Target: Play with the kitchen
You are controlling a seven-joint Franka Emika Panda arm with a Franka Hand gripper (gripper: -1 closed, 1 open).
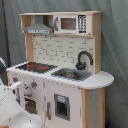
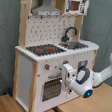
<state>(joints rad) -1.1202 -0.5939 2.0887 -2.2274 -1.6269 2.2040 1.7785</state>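
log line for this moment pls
arm: tool at front of toy kitchen, beside oven door | oven door: looks shut | hob: bare | sink and faucet: untouched

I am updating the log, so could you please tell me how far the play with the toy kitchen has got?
Nothing looks changed yet: the oven door seems shut and the hob is bare. In hand: the gripper is at the kitchen front, beside the knobs. Any actual handling remains.
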